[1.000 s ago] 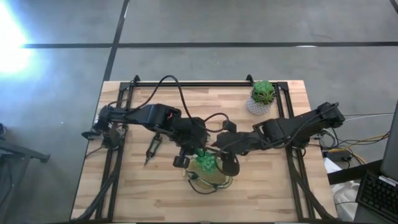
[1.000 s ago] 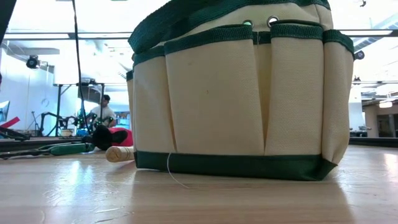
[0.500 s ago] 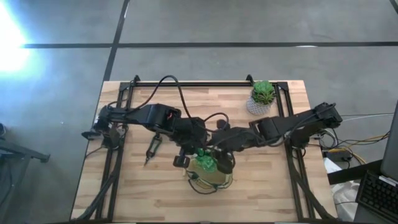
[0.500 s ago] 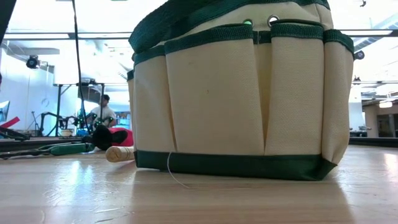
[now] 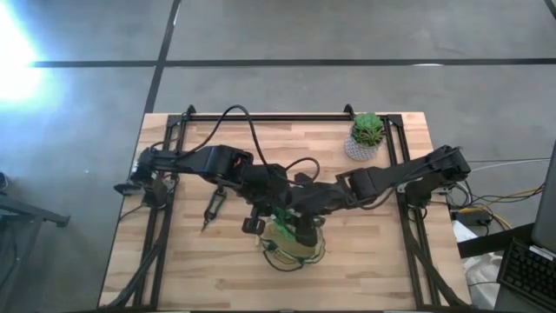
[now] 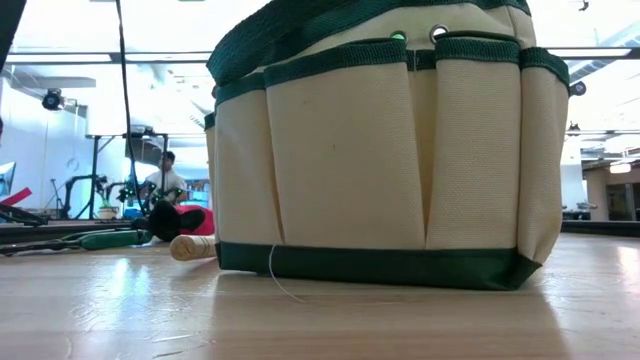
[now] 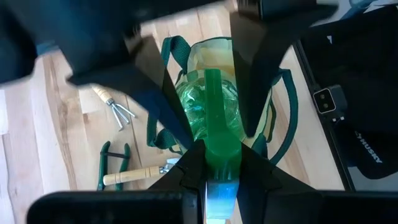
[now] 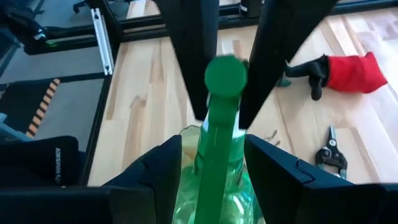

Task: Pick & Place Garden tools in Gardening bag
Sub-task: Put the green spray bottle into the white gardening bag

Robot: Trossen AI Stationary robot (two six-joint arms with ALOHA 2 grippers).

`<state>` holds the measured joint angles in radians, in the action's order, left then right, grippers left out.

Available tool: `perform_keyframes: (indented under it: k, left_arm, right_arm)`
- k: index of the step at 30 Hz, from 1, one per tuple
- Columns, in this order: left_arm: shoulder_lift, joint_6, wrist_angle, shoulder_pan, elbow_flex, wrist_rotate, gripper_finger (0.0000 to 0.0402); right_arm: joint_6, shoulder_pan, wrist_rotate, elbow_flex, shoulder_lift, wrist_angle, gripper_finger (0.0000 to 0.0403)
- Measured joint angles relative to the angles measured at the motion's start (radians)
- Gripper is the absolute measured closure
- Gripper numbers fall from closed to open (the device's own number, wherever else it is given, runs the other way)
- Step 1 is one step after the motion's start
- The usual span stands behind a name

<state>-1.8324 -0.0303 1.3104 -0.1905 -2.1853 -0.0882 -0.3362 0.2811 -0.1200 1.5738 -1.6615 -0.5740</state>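
Spray bottle (image 7: 208, 124), green and translucent, hangs over the gardening bag's (image 5: 294, 248) mouth at the table's near edge, pinched at the neck by the left gripper (image 7: 211, 146) so it can drop inside. The right gripper (image 8: 214, 165) straddles the same neck, its fingers spread and not clamping, likely steadying it. Beyond the bag, wrist views show loose tools: rake (image 7: 115, 109), pruners (image 8: 328, 152), red glove (image 8: 351, 71). Farthest back, the potted plant (image 5: 366, 135) appears only from above.
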Motion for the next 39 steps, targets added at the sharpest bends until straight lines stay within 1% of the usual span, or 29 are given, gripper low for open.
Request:
perform_keyframes:
  k: [8, 14, 20, 26, 39]
  left_arm:
    - [0.000, -0.001, 0.010, 0.000, 0.000, 0.000, 0.0347]
    - [0.001, -0.001, 0.010, 0.001, 0.000, 0.000, 0.0347]
    - [0.001, -0.001, 0.009, 0.001, 0.000, 0.004, 0.0347]
    - [0.001, 0.014, 0.013, 0.001, 0.000, 0.012, 0.0347]
    - [0.001, 0.027, 0.006, 0.001, 0.000, 0.006, 0.0328]
  right_arm:
    - [0.017, -0.008, -0.001, 0.007, 0.000, 0.023, 0.0241]
    - [0.027, -0.017, -0.002, 0.007, -0.003, 0.025, 0.0265]
    - [0.046, -0.023, 0.000, 0.007, -0.003, 0.027, 0.0306]
    - [0.056, -0.024, -0.010, 0.006, -0.003, 0.026, 0.0371]
    - [0.060, -0.025, -0.011, 0.006, -0.003, 0.015, 0.0374]
